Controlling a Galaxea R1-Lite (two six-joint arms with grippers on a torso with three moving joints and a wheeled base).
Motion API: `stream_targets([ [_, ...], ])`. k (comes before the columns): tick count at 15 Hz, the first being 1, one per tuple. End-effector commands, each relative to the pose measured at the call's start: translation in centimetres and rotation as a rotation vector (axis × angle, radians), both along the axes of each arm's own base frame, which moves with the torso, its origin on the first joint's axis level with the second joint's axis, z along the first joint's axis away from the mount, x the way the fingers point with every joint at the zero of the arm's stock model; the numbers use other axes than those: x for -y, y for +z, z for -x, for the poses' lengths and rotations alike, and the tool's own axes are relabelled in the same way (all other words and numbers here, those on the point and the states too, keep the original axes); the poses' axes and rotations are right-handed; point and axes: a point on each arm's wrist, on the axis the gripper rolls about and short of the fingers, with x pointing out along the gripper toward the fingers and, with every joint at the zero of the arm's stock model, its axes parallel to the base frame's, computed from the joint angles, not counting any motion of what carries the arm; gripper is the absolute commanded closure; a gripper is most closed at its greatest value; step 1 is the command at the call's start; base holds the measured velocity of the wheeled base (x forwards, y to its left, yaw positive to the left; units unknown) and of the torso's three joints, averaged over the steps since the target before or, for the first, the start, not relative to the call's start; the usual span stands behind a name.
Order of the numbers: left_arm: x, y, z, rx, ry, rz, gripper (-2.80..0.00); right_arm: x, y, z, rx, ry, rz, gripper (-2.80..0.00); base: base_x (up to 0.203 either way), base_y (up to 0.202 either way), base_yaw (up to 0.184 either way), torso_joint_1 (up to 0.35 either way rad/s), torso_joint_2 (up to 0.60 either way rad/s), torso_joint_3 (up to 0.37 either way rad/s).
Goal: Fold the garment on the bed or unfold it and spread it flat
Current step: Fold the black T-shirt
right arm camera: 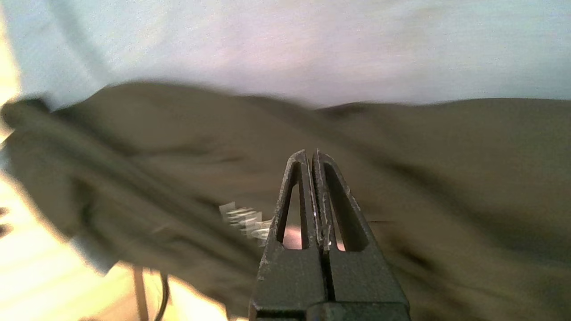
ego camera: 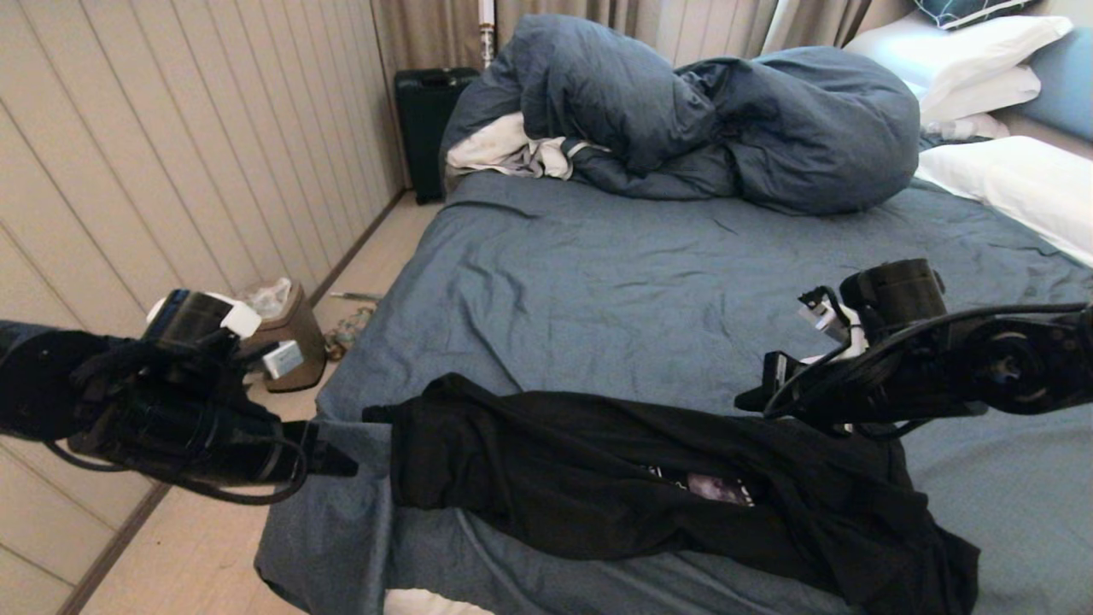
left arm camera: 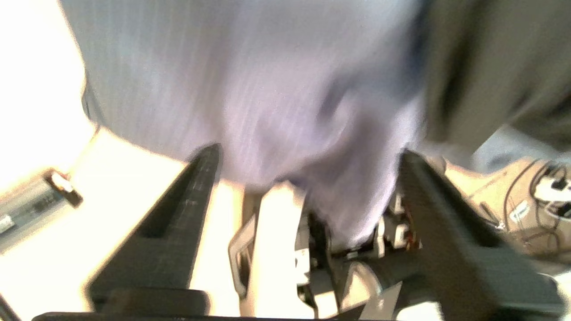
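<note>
Garment: the black T-shirt lies crumpled in a long band across the near edge of the bed, part of its print showing in a fold.
Left hand: the left hand hovers off the bed's near left corner, at 9 o'clock from the garment; its 2 fingers are spread wide with nothing between them.
Right hand: the right hand hangs just above the garment's right part, at about 2 o'clock from the print, fingers pressed together and holding nothing.
Background: a dark-blue duvet is heaped at 12 o'clock, white pillows at 2 o'clock.
</note>
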Motion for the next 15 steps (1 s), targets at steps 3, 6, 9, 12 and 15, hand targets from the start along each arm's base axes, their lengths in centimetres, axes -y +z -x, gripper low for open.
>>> stream_targets([
  [3,-1.6,-2.2,2.3,0.010,0.028,0.032,0.00,-3.3,2.8,-0.7,0.082,0.084,-0.019,0.00,0.000,0.000,0.000,0.000,0.00,0.000],
  [6,-1.5,-4.6,1.9,-0.023,0.023,0.035,0.00,-5.5,6.1,-1.2,0.077,0.128,-0.025,0.00,0.000,0.000,0.000,0.000,0.00,0.000],
  [9,-1.4,-6.3,0.9,-0.015,0.030,0.042,0.00,-10.6,6.1,-3.1,-0.011,0.136,0.052,0.00,0.000,0.000,0.000,0.000,0.00,0.000],
  [12,-1.4,-6.2,1.1,0.002,0.027,0.044,0.00,-16.0,4.3,-4.5,-0.069,0.174,0.151,0.00,0.000,0.000,0.000,0.000,0.00,0.000],
  [15,-1.4,-5.8,0.9,0.019,0.033,0.045,0.00,-20.7,0.2,-5.3,-0.119,0.279,0.233,0.00,0.000,0.000,0.000,0.000,0.00,0.000],
])
